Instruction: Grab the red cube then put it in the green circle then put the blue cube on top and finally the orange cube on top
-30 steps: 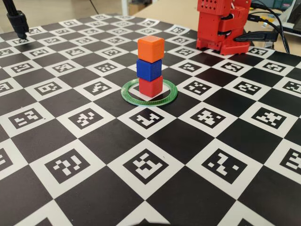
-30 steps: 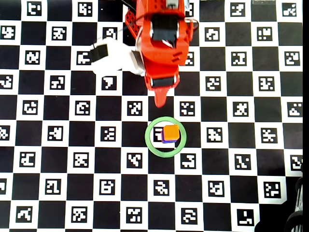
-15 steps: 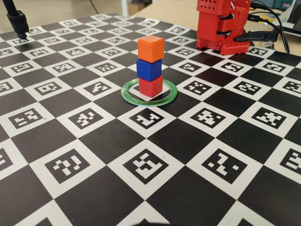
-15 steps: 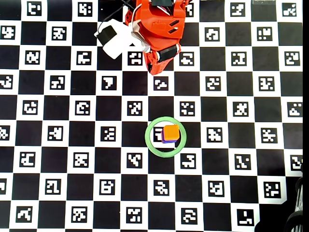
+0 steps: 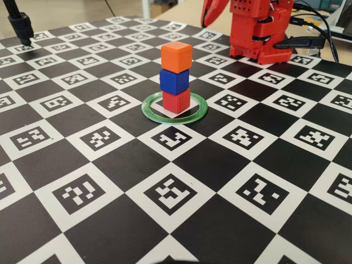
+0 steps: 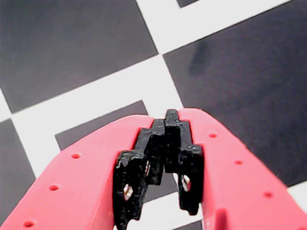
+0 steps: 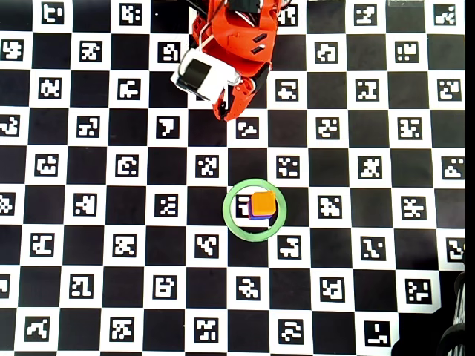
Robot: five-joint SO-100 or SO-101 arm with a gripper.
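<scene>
The red cube [image 5: 176,100] sits on the checkered marker board [image 5: 110,220] inside the green circle [image 5: 159,115], toward the ring's right side in the overhead view, with the blue cube [image 5: 174,80] stacked on it and the orange cube [image 5: 176,56] on top; the three are slightly twisted against one another. From above only the orange cube [image 7: 263,202] and a sliver of blue under it show within the green circle [image 7: 231,222]. The gripper [image 6: 165,120] has its red fingers [image 6: 86,187] pressed together with nothing between them, the black pads meeting at the tip over bare board. In the overhead view the gripper [image 7: 225,115] is folded back near the arm's base [image 7: 237,30], well apart from the stack, up and to the left of it
</scene>
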